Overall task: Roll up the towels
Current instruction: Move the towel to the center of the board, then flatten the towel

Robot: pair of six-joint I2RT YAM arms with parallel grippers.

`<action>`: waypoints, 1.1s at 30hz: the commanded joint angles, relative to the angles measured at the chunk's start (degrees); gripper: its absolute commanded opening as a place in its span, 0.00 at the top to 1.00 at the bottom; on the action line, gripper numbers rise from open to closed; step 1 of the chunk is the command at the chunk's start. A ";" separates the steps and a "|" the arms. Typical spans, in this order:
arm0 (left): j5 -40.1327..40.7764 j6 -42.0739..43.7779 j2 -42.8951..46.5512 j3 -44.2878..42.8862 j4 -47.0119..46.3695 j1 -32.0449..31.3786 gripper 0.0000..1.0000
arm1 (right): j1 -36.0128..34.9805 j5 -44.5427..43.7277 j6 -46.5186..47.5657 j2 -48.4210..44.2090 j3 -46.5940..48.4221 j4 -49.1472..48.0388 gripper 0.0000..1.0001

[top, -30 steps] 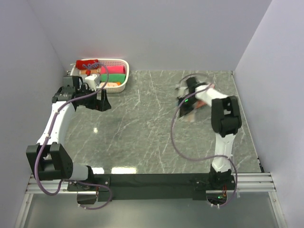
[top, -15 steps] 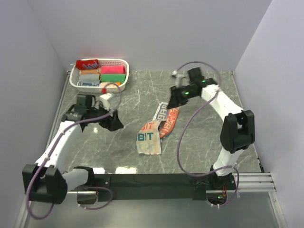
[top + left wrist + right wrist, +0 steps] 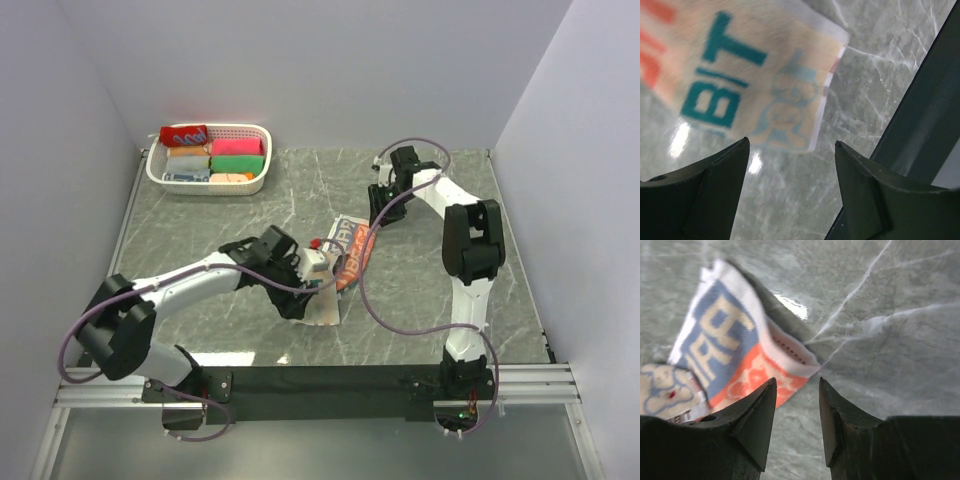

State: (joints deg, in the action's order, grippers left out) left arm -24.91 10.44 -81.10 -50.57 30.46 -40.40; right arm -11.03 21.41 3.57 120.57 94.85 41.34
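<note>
Left gripper [image 3: 790,144] has swung in over the near end of the towel [image 3: 755,75], jaws wide and empty, likely to start the roll; right gripper [image 3: 796,381], part-open and empty, has let go above the towel's red side [image 3: 725,355]; the towel lies twisted mid table [image 3: 220,220].

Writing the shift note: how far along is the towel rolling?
Done: several rolled towels sit in the basket. In hand: nothing is gripped; the left pincer is open above the towel's cream side, and the right pincer is open near its red side. Left: one towel lies twisted, unrolled.
</note>
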 commanded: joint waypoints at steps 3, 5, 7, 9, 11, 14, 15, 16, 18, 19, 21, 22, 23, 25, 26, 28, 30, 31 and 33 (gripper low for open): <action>5.30 -0.06 -3.88 -4.80 -5.05 -7.22 0.25 | -0.66 -0.59 -1.20 1.68 0.70 -0.21 0.54; 5.57 -0.24 -5.55 -5.33 -5.84 -10.30 0.26 | -0.75 0.73 -1.38 2.56 -0.19 -0.39 0.56; 5.48 -1.47 -8.54 -5.59 -7.78 -11.36 0.26 | -0.75 3.71 -1.29 3.09 -1.41 0.23 0.64; 5.92 -2.17 -12.74 -6.47 -7.70 -11.45 0.27 | -0.66 4.87 -1.55 2.13 -5.00 -1.08 0.73; 7.41 -1.57 -15.48 -6.30 -7.87 -11.37 0.30 | -0.66 4.61 -1.20 0.37 -8.17 -1.53 0.80; 9.87 -0.16 -16.63 -5.33 -7.79 -11.19 0.41 | -0.57 5.04 -0.06 -1.30 -10.46 -0.21 0.96; 10.22 0.19 -16.37 -5.07 -7.26 -10.58 0.45 | -0.57 4.96 0.20 -1.92 -12.21 0.31 1.00; 9.71 0.46 -16.11 -4.81 -5.86 -9.88 0.50 | -0.57 4.87 0.47 -3.66 -13.01 0.58 1.00; 8.48 1.51 -13.83 -3.93 -4.28 -7.69 0.64 | -0.49 4.78 1.26 -5.52 -15.56 1.55 1.00; 7.86 2.13 -13.04 -3.58 -2.27 -4.63 0.68 | -0.49 4.61 1.43 -7.27 -16.44 1.81 1.00; 5.84 5.11 -10.58 -3.31 0.55 -0.84 0.79 | -0.58 4.96 2.22 -8.94 -18.81 3.13 1.00; 4.79 6.16 -9.61 -3.22 1.70 3.62 0.82 | -0.66 4.96 2.31 -10.34 -19.52 3.48 1.00; 2.34 8.52 -7.95 -3.22 4.41 6.01 0.87 | -0.84 5.05 2.84 -10.97 -20.74 4.44 1.00; -0.83 11.35 -6.62 -3.66 7.41 12.78 0.90 | -1.10 4.96 3.37 -13.16 -22.07 4.89 1.00; -3.37 14.06 -6.18 -3.92 10.03 14.72 0.94 | -1.36 4.87 4.07 -13.95 -23.21 5.41 1.00; -6.11 16.88 -6.26 -5.15 12.95 19.65 0.97 | -1.98 4.96 4.86 -16.06 -24.09 5.94 1.00; -9.79 19.18 -6.79 -6.12 15.14 23.85 0.99 | -3.03 6.01 6.35 -17.82 -25.32 6.99 1.00; -11.38 20.40 -7.40 -6.65 15.68 25.18 0.98 | -3.38 6.01 7.05 -18.35 -26.28 7.17 1.00; -16.45 22.77 -8.28 -9.09 19.61 28.78 0.96 | -4.78 6.01 7.76 -20.19 -27.17 7.52 1.00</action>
State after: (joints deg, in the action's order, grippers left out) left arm -30.57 26.39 -89.12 -55.48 42.39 -15.18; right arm -13.78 26.50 8.49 104.60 68.90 46.78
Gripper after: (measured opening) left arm 0.033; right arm 0.006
